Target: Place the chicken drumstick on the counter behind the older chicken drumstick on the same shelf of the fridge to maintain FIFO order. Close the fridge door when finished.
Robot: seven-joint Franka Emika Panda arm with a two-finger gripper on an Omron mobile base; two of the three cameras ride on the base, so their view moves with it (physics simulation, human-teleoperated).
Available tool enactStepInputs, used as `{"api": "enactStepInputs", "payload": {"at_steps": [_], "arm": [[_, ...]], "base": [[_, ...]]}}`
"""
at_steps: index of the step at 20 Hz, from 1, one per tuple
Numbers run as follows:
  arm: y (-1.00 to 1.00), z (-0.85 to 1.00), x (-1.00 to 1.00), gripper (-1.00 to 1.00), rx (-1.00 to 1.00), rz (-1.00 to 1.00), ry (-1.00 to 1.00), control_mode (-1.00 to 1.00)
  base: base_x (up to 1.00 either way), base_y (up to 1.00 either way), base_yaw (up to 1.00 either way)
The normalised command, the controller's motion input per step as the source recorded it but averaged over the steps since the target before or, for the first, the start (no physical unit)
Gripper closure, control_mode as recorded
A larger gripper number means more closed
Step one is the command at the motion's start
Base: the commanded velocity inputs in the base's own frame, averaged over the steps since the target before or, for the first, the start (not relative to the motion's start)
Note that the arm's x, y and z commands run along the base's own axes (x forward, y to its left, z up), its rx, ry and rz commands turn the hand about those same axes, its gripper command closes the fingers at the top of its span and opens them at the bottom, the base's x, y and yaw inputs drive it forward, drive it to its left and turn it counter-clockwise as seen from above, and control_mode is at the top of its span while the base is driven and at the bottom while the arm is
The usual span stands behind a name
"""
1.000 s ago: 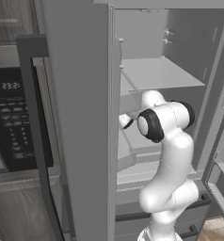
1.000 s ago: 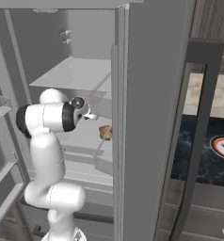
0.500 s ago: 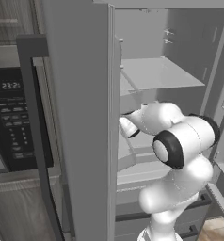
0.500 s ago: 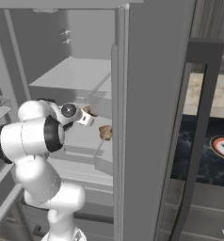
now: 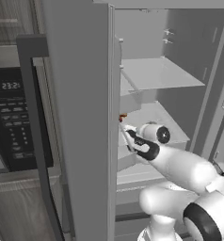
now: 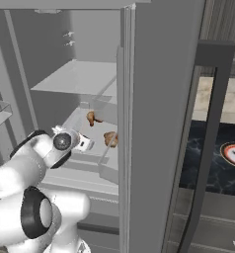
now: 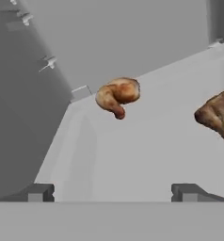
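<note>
Two drumsticks [image 7: 117, 95] apart, hand [image 7: 112, 192] empty

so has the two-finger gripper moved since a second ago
Yes. The two-finger gripper has pulled back from the fridge shelf, its fingers empty, leaving a golden-brown chicken drumstick lying behind the other brown piece.

Both drumsticks are golden-brown: one [image 7: 117, 95] near the shelf's [image 7: 147, 146] back corner, the other [image 7: 218, 116] near its middle. The shelf is pale grey, the fridge [image 6: 161, 99] flat grey with a dark handle [image 6: 207, 133]. The counter [image 6: 213, 148] is black with thin white veins. The microwave [image 5: 12, 117] is black.
</note>
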Motion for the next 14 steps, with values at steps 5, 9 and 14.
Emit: {"api": "enactStepInputs", "payload": {"at_steps": [5, 9, 14], "arm": [[0.00, 1.00, -0.83, -1.00, 0.00, -0.07, 0.21, -1.00], [0.00, 1.00, -0.68, -1.00, 0.00, -0.05, 0.27, -1.00], [-0.02, 0.35, -0.92, -1.00, 0.00, -0.01, 0.10, -1.00]], "base": [[0.00, 0.00, 0.00], [0.00, 0.00, 0.00], [0.00, 0.00, 0.00]]}}
